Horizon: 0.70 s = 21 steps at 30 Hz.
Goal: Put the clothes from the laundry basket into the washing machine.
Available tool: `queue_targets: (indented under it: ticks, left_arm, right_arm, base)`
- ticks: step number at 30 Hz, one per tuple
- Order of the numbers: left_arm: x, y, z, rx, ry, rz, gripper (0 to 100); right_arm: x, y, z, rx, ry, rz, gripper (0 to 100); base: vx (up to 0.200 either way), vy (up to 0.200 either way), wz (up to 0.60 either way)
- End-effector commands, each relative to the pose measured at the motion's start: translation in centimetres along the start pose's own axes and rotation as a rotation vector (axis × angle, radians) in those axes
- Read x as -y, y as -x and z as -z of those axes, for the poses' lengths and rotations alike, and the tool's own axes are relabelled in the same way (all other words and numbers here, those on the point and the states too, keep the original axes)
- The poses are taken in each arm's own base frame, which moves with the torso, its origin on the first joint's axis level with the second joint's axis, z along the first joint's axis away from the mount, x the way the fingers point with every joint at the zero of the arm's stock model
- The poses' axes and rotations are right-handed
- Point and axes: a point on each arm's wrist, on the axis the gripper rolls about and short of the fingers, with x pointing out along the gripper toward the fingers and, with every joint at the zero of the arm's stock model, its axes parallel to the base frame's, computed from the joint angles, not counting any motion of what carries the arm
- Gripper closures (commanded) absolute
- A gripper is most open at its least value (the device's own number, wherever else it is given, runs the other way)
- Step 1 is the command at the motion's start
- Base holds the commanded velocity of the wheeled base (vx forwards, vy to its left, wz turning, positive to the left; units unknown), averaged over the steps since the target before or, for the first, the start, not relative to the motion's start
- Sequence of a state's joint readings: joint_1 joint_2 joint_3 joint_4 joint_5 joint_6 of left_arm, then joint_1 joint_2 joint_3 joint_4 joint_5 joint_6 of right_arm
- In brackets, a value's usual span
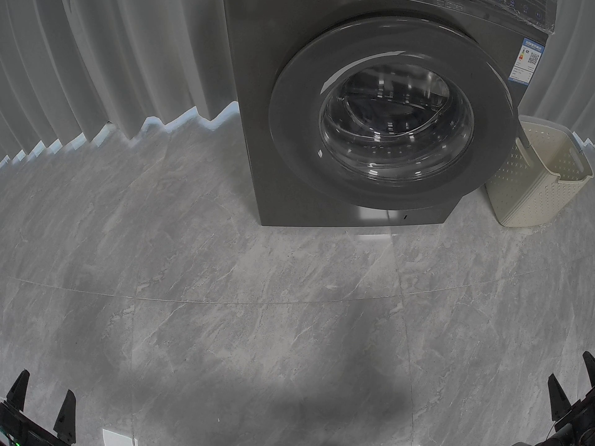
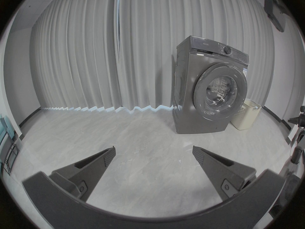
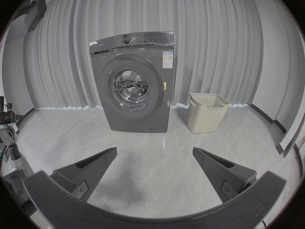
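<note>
While jaws gape, laundry basket well apart

Shut washing machine; cream laundry basket beside

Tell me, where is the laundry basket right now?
The laundry basket stands on the floor at the right of the head view, just beside the washing machine, in front of the curtain.

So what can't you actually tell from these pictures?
What lies in the laundry basket: head view, its own wall hides the inside; right wrist view, only the upper inside shows.
What lies in the drum: reflections on the door glass, every view.
The left end effector and right end effector: head view, bottom edge cuts off all but the fingers.
</note>
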<state>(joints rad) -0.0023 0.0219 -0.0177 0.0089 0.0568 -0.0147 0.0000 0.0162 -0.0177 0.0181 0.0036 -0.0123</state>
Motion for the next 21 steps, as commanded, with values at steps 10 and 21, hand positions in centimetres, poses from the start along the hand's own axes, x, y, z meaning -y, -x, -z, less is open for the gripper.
queue_targets:
  ticks: [10,21]
  left_arm:
    - [0.1,0.0,0.4,0.01,-0.022,0.045,0]
    - [0.1,0.0,0.4,0.01,-0.019,0.039,0]
  right_arm:
    - [0.0,-0.7,-6.1,0.066,-0.002,-0.062,0]
    - [-2.3,-12.5,-7.3,-0.281,-0.215,-0.321,0]
  base:
    - [0.0,-0.02,0.0]
    - [0.0,-0.2,0.0]
